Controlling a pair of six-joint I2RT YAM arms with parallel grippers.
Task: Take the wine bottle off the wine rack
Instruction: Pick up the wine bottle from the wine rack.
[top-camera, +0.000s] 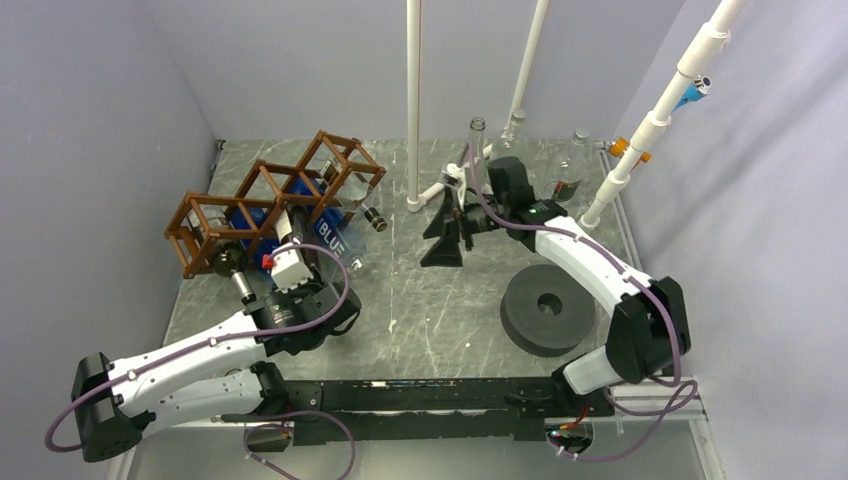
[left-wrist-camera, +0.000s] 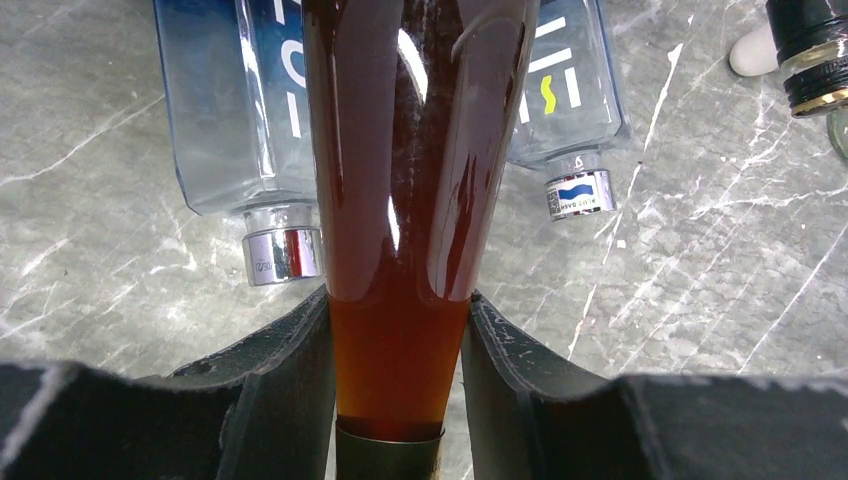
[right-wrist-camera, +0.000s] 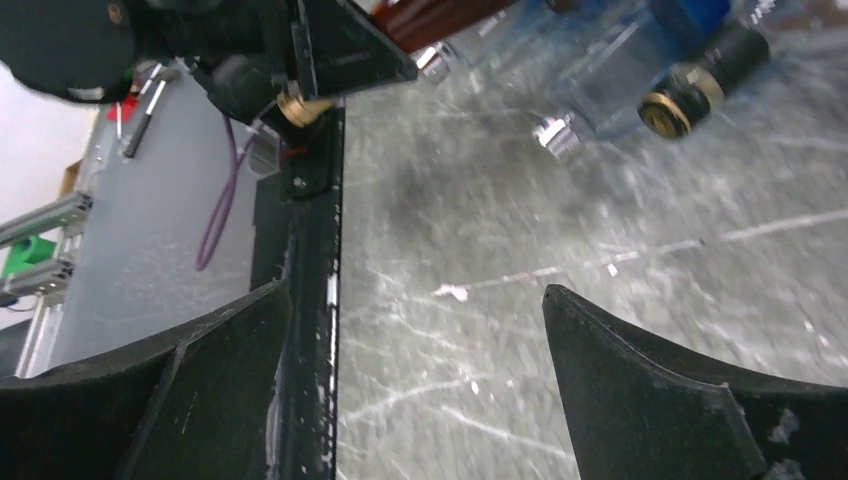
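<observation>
The brown wooden wine rack (top-camera: 268, 195) lies at the back left of the table. It holds several bottles. My left gripper (top-camera: 287, 258) reaches into its front side. In the left wrist view the left gripper (left-wrist-camera: 398, 375) is shut on the neck of an amber-brown wine bottle (left-wrist-camera: 400, 180), just above its gold foil cap. The bottle's body runs away toward the rack. In the top view my wrist hides most of it. My right gripper (top-camera: 446, 236) hovers open and empty over the table's middle. The right wrist view shows its fingers (right-wrist-camera: 416, 290) wide apart.
Two clear blue-tinted bottles (left-wrist-camera: 225, 110) (left-wrist-camera: 572, 95) lie under the held bottle. A black-capped bottle neck (left-wrist-camera: 815, 50) points out at the right. A black disc with a hole (top-camera: 548, 308) lies front right. White poles (top-camera: 413, 100) and clear glass bottles (top-camera: 478, 150) stand at the back.
</observation>
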